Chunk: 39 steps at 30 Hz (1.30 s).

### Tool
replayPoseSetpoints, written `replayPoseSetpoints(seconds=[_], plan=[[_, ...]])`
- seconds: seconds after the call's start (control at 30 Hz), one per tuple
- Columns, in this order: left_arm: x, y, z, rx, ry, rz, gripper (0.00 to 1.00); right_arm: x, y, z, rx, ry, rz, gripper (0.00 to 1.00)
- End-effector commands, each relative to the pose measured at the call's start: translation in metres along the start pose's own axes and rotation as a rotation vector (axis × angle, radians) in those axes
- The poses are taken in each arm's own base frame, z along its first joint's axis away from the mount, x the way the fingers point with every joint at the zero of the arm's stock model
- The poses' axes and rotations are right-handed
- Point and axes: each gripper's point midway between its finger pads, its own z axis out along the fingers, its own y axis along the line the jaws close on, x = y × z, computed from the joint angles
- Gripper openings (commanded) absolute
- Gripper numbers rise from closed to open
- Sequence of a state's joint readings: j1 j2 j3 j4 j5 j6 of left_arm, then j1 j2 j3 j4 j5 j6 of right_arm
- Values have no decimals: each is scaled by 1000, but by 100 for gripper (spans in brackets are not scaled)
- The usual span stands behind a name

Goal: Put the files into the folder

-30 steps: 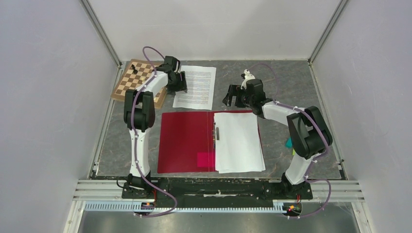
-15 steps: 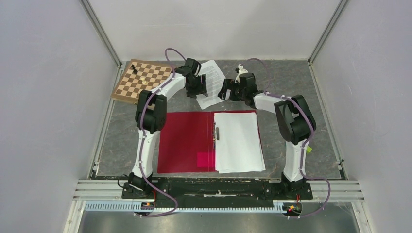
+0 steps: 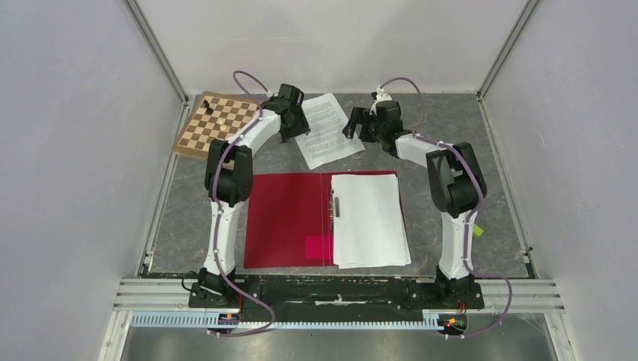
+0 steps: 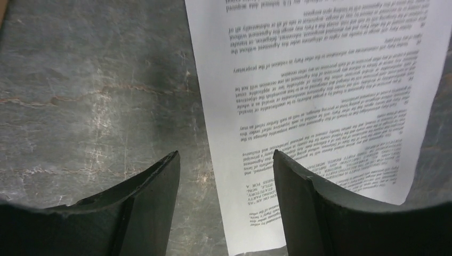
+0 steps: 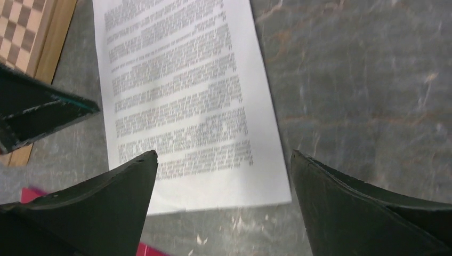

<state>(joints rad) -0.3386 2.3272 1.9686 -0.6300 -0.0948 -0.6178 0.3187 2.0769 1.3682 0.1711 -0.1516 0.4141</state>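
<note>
Printed sheet lies flat on worktop beyond the open red folder, between both claws. Left claw open, right claw wide, neither gripping. Sheet likely thin, floppy, slippery: pinch an edge.

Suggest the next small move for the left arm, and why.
Probably lower the left end effector and close it on the long edge of the tilted white printed paper sheet. Its open jaws straddle that edge. The sheet lies flat on the grey marbled table, beyond the open flat red folder, and the right end effector is open and holds nothing.
</note>
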Motion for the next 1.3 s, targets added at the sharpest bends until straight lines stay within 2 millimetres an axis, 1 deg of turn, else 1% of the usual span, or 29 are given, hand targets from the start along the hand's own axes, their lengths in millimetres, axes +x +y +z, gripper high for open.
replayPoseSetpoints(seconds=[0.0, 0.13, 0.2, 0.23, 0.33, 0.43, 0.53, 0.6, 0.67, 0.73, 0.8, 0.87, 1.0, 1.13, 1.2, 1.27], plan=[[-47, -9, -5, -9, -149, -173, 71, -29, -1, 25, -19, -64, -38, 98], [-55, -12, 12, 5, -169, -233, 72, -28, -4, 48, -25, -47, -46, 98], [-56, -9, 19, -9, -179, -254, 72, -27, -6, 58, -22, -37, -47, 98], [-55, -7, 22, -20, -181, -260, 72, -26, -7, 63, -24, -32, -47, 98], [-55, 8, 26, -99, -199, -282, 73, -22, -10, 76, -24, -15, -50, 98], [-55, 15, 28, -134, -207, -289, 73, -16, -11, 83, -30, 4, -44, 98], [-51, 12, 33, -124, -183, -289, 73, -6, -5, 88, -74, 38, -20, 98], [-43, 9, 40, -118, -143, -287, 73, 7, 1, 91, -114, 96, -3, 98], [-37, 4, 44, -102, -111, -277, 73, 20, 10, 90, -160, 148, 5, 98], [-29, -6, 49, -65, -74, -259, 73, 33, 21, 88, -209, 190, 8, 98], [-23, -15, 52, -37, -36, -249, 73, 51, 30, 81, -251, 258, 27, 98], [-16, -21, 55, -20, -8, -231, 72, 62, 36, 75, -280, 295, 39, 98], [-7, -29, 56, 26, 38, -209, 71, 67, 43, 63, -313, 321, 57, 98], [-4, -36, 51, 65, 63, -184, 70, 65, 46, 58, -340, 332, 83, 98], [-4, -40, 46, 95, 78, -169, 69, 65, 45, 56, -336, 331, 84, 98], [-7, -46, 38, 128, 78, -149, 65, 64, 42, 54, -330, 329, 83, 98]])
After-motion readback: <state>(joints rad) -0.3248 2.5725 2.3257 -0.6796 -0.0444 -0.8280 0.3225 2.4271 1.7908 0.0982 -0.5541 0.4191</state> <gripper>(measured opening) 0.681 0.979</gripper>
